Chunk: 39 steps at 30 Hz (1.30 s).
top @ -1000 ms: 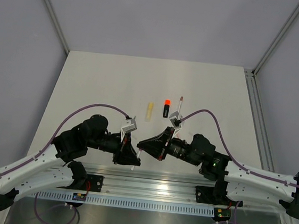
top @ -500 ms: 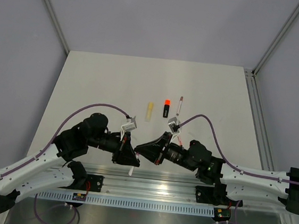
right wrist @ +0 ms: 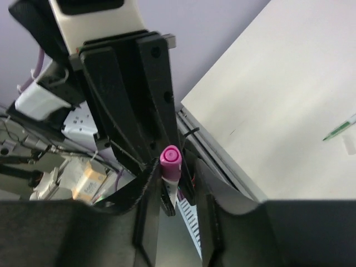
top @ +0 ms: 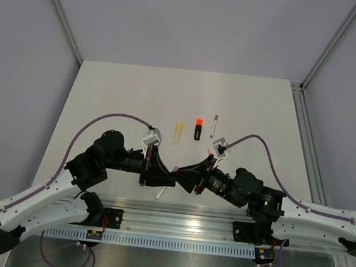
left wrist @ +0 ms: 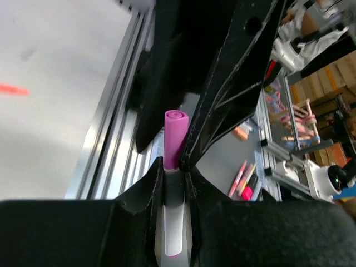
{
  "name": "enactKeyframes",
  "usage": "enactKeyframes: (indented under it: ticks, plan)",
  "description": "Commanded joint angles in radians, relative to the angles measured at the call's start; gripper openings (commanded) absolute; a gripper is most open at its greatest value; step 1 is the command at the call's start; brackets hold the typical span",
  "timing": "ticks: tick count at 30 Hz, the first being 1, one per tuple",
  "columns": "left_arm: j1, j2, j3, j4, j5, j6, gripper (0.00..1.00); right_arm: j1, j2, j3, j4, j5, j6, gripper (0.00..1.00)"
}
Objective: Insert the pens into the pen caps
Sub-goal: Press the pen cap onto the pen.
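Grey walls are seen round a pale table (top: 105, 100), w/ both arms bent inward near its front edge. A white pen (left wrist: 172, 225) is clamped round its barrel by the left gripper (left wrist: 173, 175) and held off the table. A magenta cap (left wrist: 174, 139) is seated on the end that points at the other arm. The right gripper (right wrist: 175, 164) is placed tip-to-tip w/ the left one. Its jaws are parted, one finger each side of the cap, and a narrow gap is seen only to the right of the cap in the right wrist view, so nothing is gripped by it. From above, the cap is seen only as a small magenta spot btwn the black fingertips. Farther back, at approx. the table's ctr, three items are laid in a row, apart from each other: a pale yellow highlighter (top: 178, 132), a black highlighter (top: 198, 129) w/ an orange end, and a thin pen (top: 214, 126). A small orange-red piece (left wrist: 12, 89) is seen lying on the table in the left wrist view; what it is cannot be told.
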Motion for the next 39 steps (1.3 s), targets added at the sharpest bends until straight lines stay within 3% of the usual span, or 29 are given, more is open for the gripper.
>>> enactKeyframes:
  ticks: [1,5,8,12,16,21,30,39]
  plan:
    - [-0.003,0.009,0.012,0.458,-0.158,-0.052,0.00,0.018,0.004,0.082,-0.262,-0.013,-0.024,0.45]
    - [-0.047,0.004,-0.012,0.472,-0.172,-0.067,0.00,-0.097,-0.039,0.213,-0.214,-0.011,-0.078,0.58]
    - [-0.053,-0.023,-0.014,0.468,-0.180,-0.064,0.00,-0.108,-0.060,0.325,-0.312,-0.008,-0.150,0.64]
    - [-0.053,-0.061,-0.003,0.442,-0.209,-0.046,0.00,-0.108,-0.066,0.366,-0.357,-0.135,-0.201,0.70]
    - [-0.053,-0.063,0.043,0.405,-0.267,-0.028,0.00,-0.110,-0.062,0.318,-0.351,-0.264,-0.201,0.63]
    - [-0.053,-0.053,0.049,0.460,-0.311,-0.072,0.00,-0.110,-0.077,0.243,-0.297,-0.252,-0.201,0.49]
    - [-0.053,-0.027,0.006,0.560,-0.339,-0.141,0.00,-0.110,0.006,0.257,-0.249,-0.246,-0.259,0.52]
    - [-0.055,-0.018,-0.019,0.584,-0.328,-0.163,0.00,-0.110,0.003,0.238,-0.163,-0.149,-0.298,0.49]
